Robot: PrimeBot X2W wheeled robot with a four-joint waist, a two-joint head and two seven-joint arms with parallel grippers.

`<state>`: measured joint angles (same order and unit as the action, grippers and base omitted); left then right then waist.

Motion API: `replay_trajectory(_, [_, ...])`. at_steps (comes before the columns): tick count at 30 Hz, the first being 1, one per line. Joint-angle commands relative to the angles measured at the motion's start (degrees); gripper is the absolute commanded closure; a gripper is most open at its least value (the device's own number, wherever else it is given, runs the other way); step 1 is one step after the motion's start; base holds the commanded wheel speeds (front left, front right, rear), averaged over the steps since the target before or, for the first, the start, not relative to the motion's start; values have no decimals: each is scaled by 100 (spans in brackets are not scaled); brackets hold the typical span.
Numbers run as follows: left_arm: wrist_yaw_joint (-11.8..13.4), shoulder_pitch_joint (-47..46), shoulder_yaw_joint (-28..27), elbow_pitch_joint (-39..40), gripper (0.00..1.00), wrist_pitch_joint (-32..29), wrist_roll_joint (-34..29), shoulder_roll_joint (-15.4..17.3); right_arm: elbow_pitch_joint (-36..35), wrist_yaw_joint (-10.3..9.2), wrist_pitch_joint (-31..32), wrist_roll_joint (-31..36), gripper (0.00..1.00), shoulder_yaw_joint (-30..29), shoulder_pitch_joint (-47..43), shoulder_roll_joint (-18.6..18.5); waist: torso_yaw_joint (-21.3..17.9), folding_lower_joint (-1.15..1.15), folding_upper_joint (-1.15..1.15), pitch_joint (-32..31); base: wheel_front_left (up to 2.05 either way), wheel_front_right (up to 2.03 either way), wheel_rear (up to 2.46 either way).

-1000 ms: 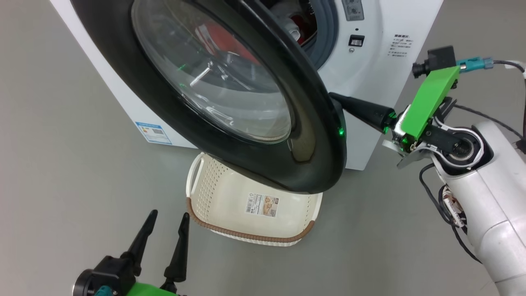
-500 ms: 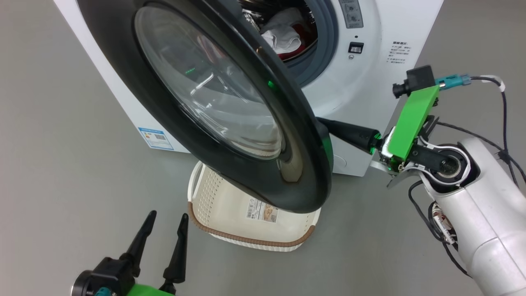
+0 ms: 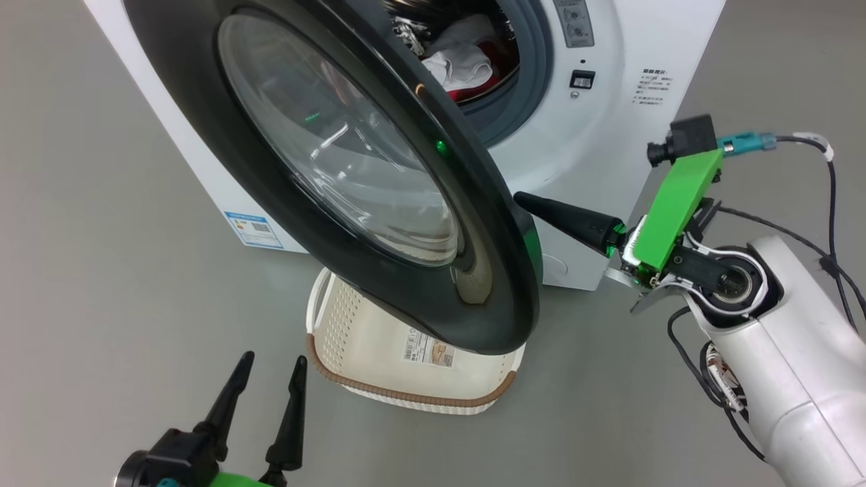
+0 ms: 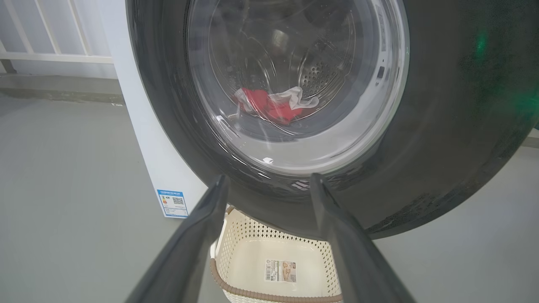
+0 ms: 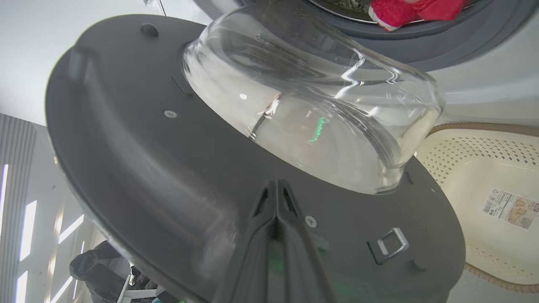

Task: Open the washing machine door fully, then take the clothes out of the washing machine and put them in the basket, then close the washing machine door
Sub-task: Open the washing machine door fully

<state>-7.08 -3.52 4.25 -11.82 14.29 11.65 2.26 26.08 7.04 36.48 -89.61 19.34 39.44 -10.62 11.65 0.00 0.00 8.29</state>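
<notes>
Left gripper [image 3: 274, 358]: released, the two dark fingers spread wide and holding nothing, low at the left over bare grey floor [image 3: 101, 304]. Left wrist view: the fingers [image 4: 198, 235] frame the basket [image 4: 252, 235] below the door's lower rim.

Washing machine door [image 3: 338, 142]: partly open, swung out from the left, glass bowl window facing inward. It overhangs the basket [image 3: 406, 394], which stands on the floor just before the washing machine [image 3: 609, 40].

Clothes [image 3: 467, 64]: white and red, lying in the drum behind the door's edge.

Right gripper [image 3: 524, 199]: clenched, fingers pressed together, nothing between them. The tip sits at the door's inner face [image 5: 168, 168], just behind the right rim, near the metal latch [image 5: 389, 244]. Contact not certain.
</notes>
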Motion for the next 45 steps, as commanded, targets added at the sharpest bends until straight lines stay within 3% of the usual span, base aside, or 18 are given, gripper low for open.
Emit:
replay_trajectory(1, [10, -29, -209, 166, 0, 71, 10, 62, -111, 45, -60, 34, 27, 7, -105, 45, -18, 0, 0, 0, 0, 0, 0])
replay_trajectory(5, [6, -27, -227, 170, 0, 71, 9, 62, -61, 45, -235, 51, 0, -83, -210, 1, -78, 0, 0, -1, 0, 0, 0])
replay_trajectory(24, [-16, 112, -377, 166, 0, 71, -24, 62, 48, 45, -949, 97, 0, -350, -1259, -155, -439, 0, 0, -173, 0, 0, 0])
replay_trajectory(45, [-32, 264, -505, 81, 0, 71, -5, 62, 360, 45, -2074, 899, 0, 420, -2201, -400, -754, 0, 0, -309, 0, 0, 0])
